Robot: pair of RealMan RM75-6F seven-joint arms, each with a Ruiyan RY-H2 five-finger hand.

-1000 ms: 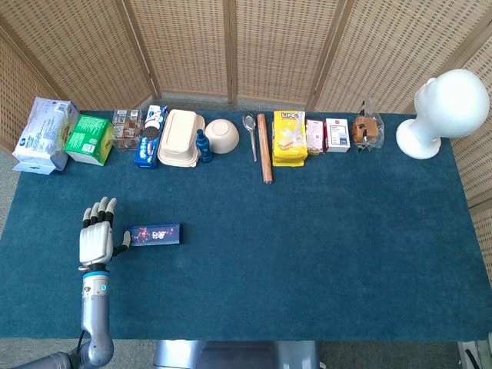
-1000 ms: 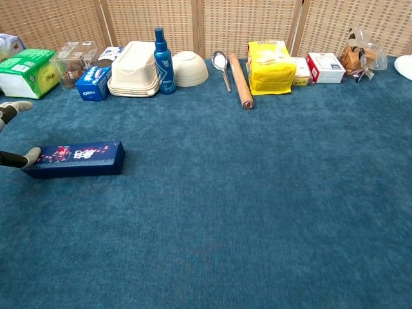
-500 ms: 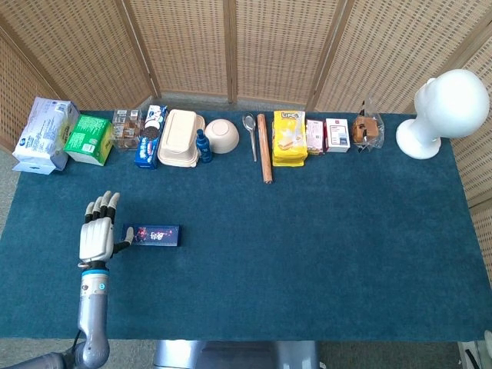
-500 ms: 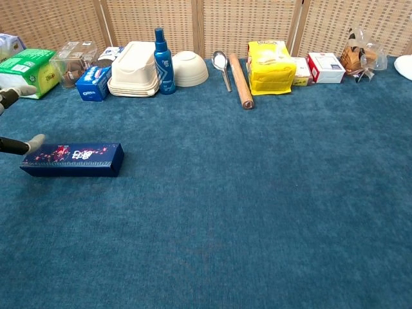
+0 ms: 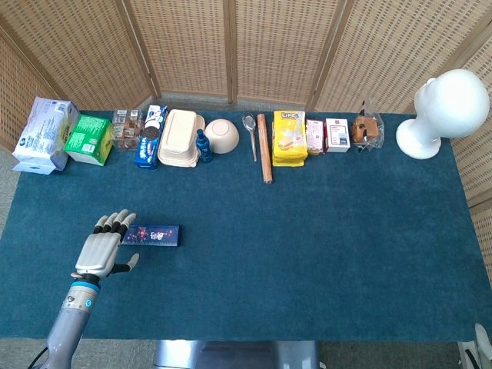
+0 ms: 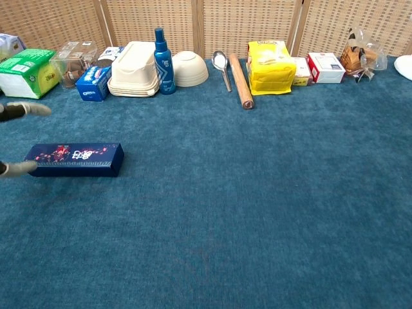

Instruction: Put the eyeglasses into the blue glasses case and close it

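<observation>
Glasses case (image 5: 152,234), the long blue box with the small printed pattern, lies flat and closed on the table (image 5: 323,246) just ahead of my left hand (image 5: 104,248). My fingers (image 5: 117,224) are spread and hold nothing; their tips reach toward the near end of the case, and from the head view I cannot tell for sure whether they touch it. In the chest view only two fingertips show at the picture's left edge, one beside the case's end and one further back.

I see no eyeglasses anywhere in either view, so I judge the step in hand is getting hold of the case and opening it. To do that well I should bring my palm over the near end, set my thumb on one long side and my fingers on the other, and close evenly so the box does not skid away across the cloth. It looks light and smooth, so a push from the end alone would just shove it further from me.

My right hand is out of sight in the chest view and just shows at the head view's bottom right corner.
</observation>
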